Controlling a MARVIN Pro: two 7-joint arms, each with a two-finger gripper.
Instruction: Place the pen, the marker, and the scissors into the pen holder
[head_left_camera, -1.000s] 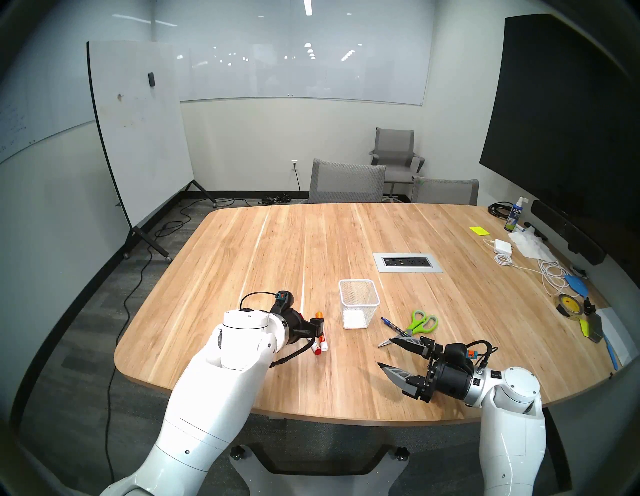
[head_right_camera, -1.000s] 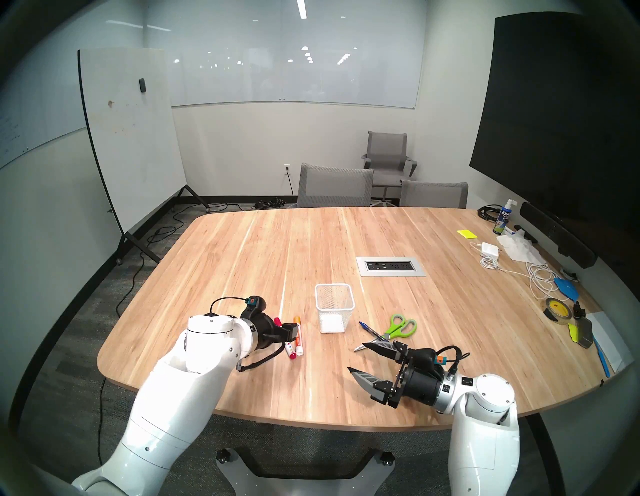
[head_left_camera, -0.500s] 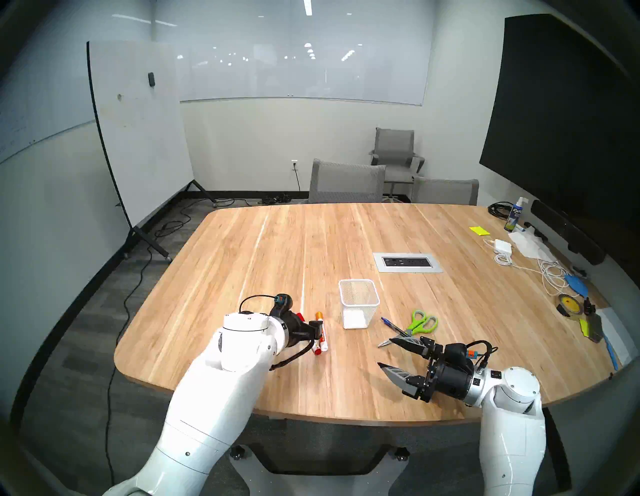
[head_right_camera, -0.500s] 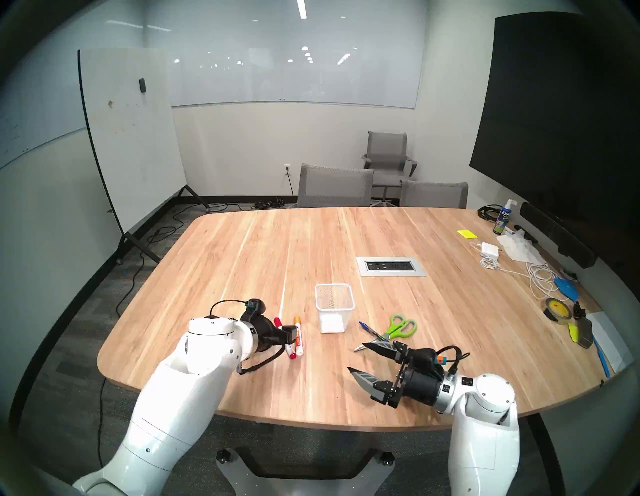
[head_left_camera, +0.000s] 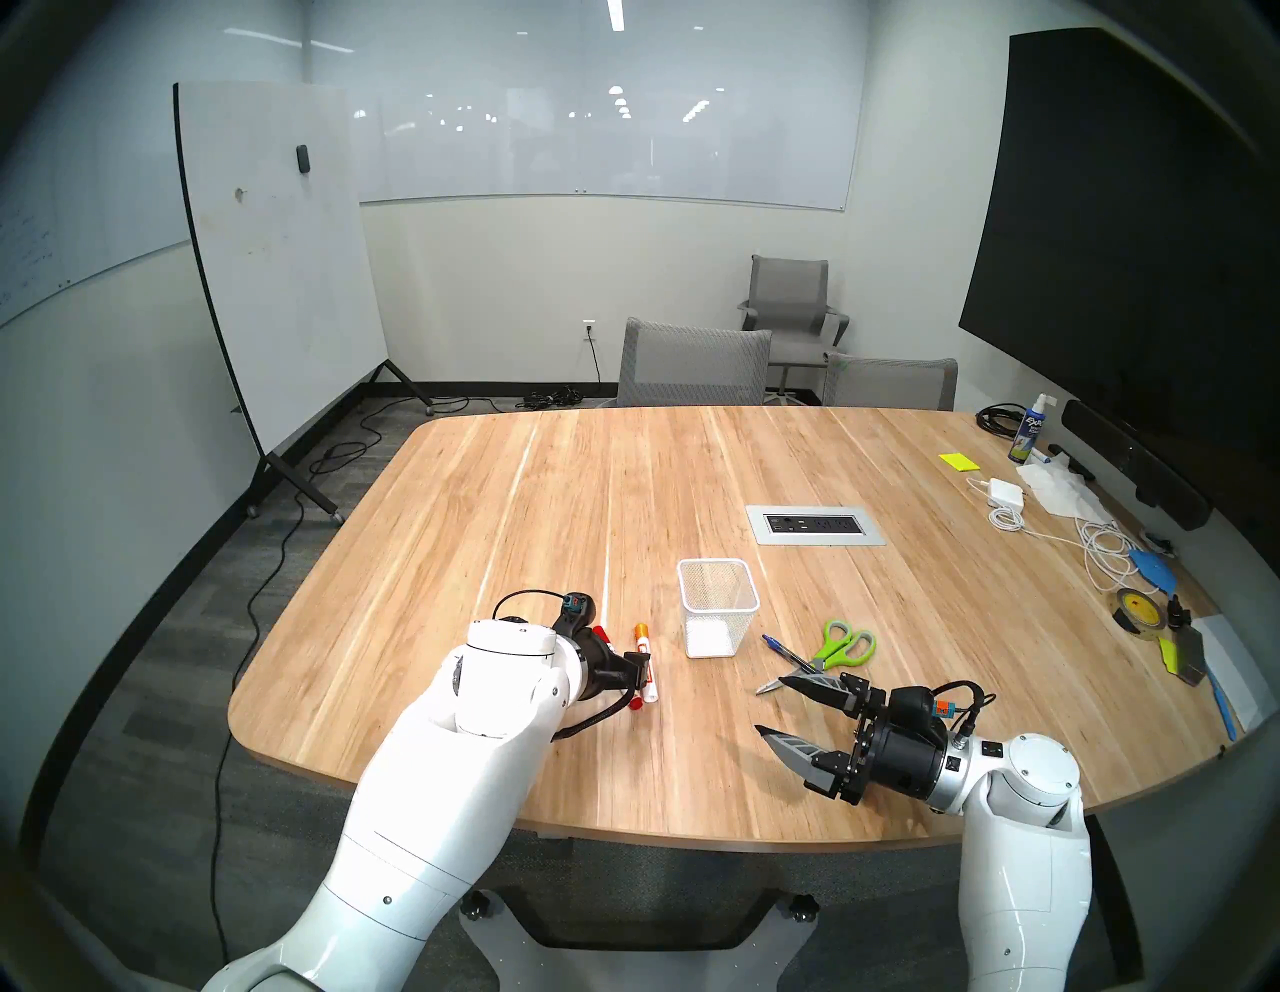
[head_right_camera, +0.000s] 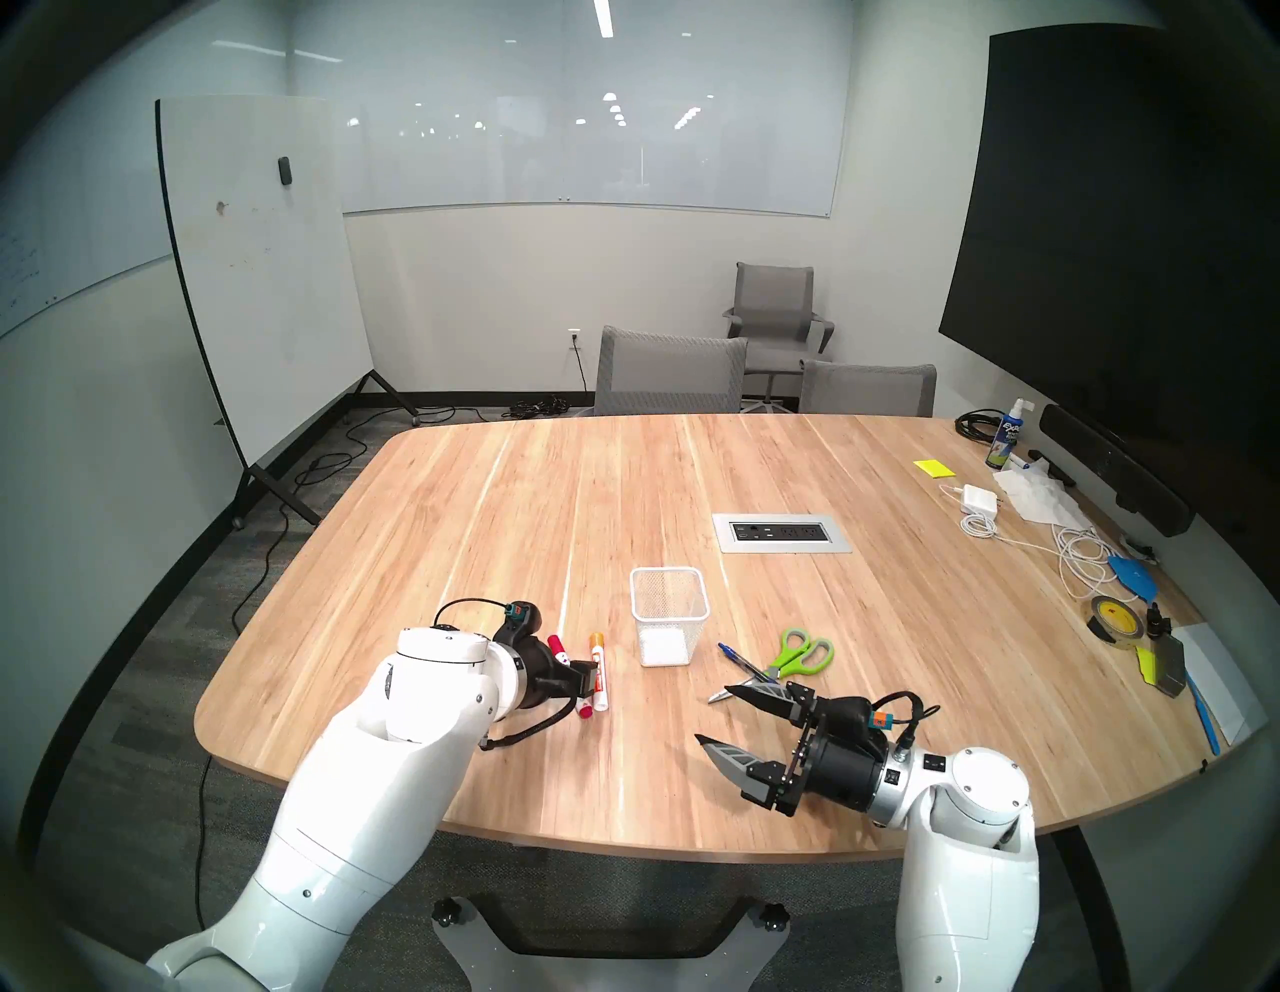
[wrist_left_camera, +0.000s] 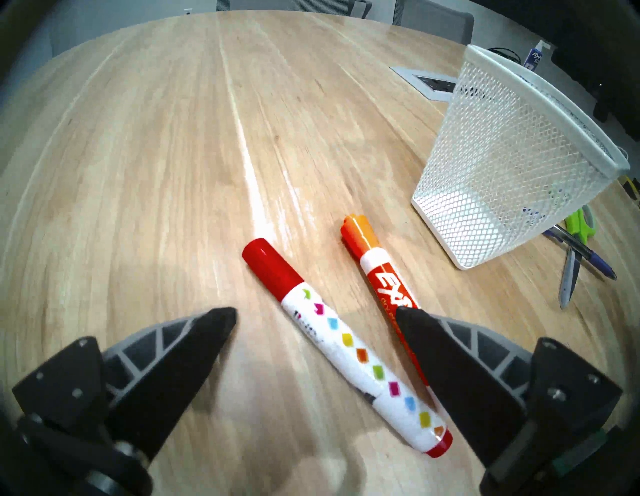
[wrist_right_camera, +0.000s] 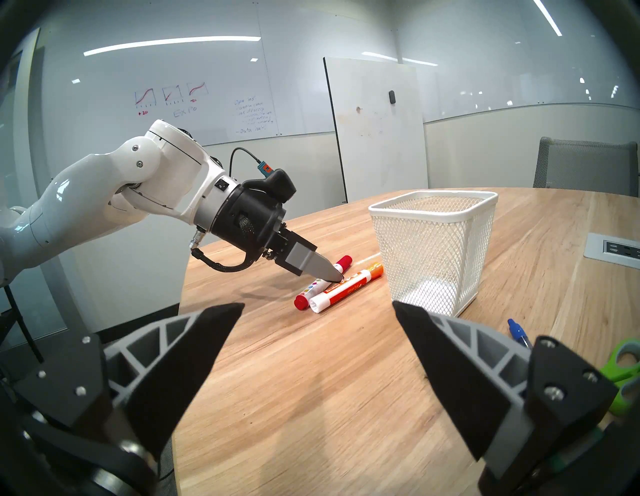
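Two thick white markers lie side by side on the table: one with a red cap (wrist_left_camera: 346, 346) and an orange-capped one (wrist_left_camera: 377, 273). My left gripper (wrist_left_camera: 315, 313) is open and low over them. The red-capped marker lies between its fingers, and the right finger covers part of the orange-capped one. The white mesh pen holder (head_left_camera: 717, 609) stands upright to their right. The blue pen (head_left_camera: 783, 648) and the green-handled scissors (head_left_camera: 845, 644) lie crossed right of the holder. My right gripper (head_left_camera: 770, 705) is open and empty, with its upper finger over the scissors' blades.
A power outlet panel (head_left_camera: 816, 524) is set into the table behind the holder. Cables, a charger, a tape roll and papers (head_left_camera: 1136, 609) lie along the right edge. Chairs (head_left_camera: 692, 364) stand at the far side.
My left arm has shifted a little to the right and nearer, bringing its open gripper lower over the two markers. The right arm and the other things have not moved.
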